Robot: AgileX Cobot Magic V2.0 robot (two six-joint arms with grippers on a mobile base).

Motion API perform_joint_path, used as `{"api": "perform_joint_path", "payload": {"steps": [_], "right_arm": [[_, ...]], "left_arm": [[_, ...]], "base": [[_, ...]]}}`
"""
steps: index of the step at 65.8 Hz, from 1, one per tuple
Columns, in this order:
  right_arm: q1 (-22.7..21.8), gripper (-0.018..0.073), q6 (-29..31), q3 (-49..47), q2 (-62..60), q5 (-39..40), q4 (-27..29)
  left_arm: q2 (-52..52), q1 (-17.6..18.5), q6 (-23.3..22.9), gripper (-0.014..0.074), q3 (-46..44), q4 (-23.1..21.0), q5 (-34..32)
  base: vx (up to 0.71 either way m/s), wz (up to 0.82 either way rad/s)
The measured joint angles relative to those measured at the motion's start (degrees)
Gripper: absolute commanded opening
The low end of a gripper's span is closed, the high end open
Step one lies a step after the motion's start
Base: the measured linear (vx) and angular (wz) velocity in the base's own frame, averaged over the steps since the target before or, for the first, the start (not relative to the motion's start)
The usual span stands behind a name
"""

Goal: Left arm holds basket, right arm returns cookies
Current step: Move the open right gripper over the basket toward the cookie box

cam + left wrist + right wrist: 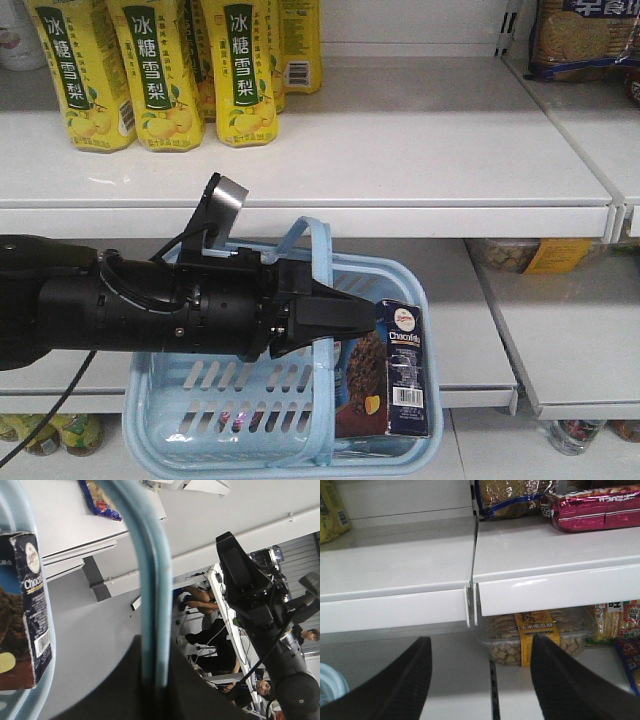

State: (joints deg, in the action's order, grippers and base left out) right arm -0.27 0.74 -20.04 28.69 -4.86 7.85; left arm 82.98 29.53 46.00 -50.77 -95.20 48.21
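The light blue basket [270,425] hangs in front of the shelves, and my left gripper [335,318] is shut on its hoop handle [318,250]. In the left wrist view the handle [152,580] runs down between the black jaws of the left gripper [155,680]. The navy cookies carton [402,365] stands upright at the basket's right end and also appears as the carton [31,610] at the left. My right gripper [480,655] is open and empty, facing the shelf edge, apart from the basket rim [330,685]. The right arm [252,595] shows in the left wrist view.
Yellow pear-drink cartons [160,70] stand on the upper shelf [400,150]. A biscuit bag [585,35] lies at top right. A clear biscuit tub with a yellow label [535,635] sits on the lower shelf beyond my right fingers. A red packet [595,507] lies above.
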Motion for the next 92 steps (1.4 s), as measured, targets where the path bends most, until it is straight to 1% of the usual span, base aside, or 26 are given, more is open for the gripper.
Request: {"api": "perform_joint_path", "payload": {"steps": [17,22,29,37,41,49,61,70,78,92], "right_arm": [[0.00,0.0417,-0.05,-0.05,0.00,0.08,1.68],[0.00,0.0423,-0.05,-0.65,0.00,-1.68,2.74],[0.00,0.0432,-0.05,-3.57,0.43,-6.25,7.50],[0.59,0.0432,0.59,-7.98,2.90,-13.15,14.34],[2.50,0.0432,1.97,-9.63,4.78,-15.43,17.82],[8.34,0.0432,6.60,-11.34,10.41,-18.13,23.59],[15.95,0.0440,10.97,-13.02,19.21,-19.57,30.84],[20.56,0.0483,14.96,-14.73,25.43,-19.62,35.55],[22.72,0.0524,17.61,-16.20,29.64,-19.73,37.80],[23.12,0.0536,18.77,-16.97,35.09,-20.16,39.18]], "left_arm": [[0.00,0.00,0.00,-0.0003,0.00,0.00,0.00],[0.00,0.00,0.00,-0.0003,0.00,0.00,0.00],[0.00,0.00,0.00,-0.0003,0.00,0.00,0.00],[0.00,0.00,0.00,-0.0003,0.00,0.00,0.00],[0.00,0.00,0.00,-0.0003,0.00,0.00,0.00],[0.00,0.00,0.00,-0.0003,0.00,0.00,0.00],[0.00,0.00,0.00,-0.0003,0.00,0.00,0.00],[0.00,0.00,0.00,-0.0003,0.00,0.00,0.00],[0.00,0.00,0.00,-0.0003,0.00,0.00,0.00],[0.00,0.00,0.00,-0.0003,0.00,0.00,0.00]], "base": [[0.00,0.00],[0.00,0.00],[0.00,0.00],[0.00,0.00],[0.00,0.00],[0.00,0.00],[0.00,0.00],[0.00,0.00],[0.00,0.00],[0.00,0.00]]}}
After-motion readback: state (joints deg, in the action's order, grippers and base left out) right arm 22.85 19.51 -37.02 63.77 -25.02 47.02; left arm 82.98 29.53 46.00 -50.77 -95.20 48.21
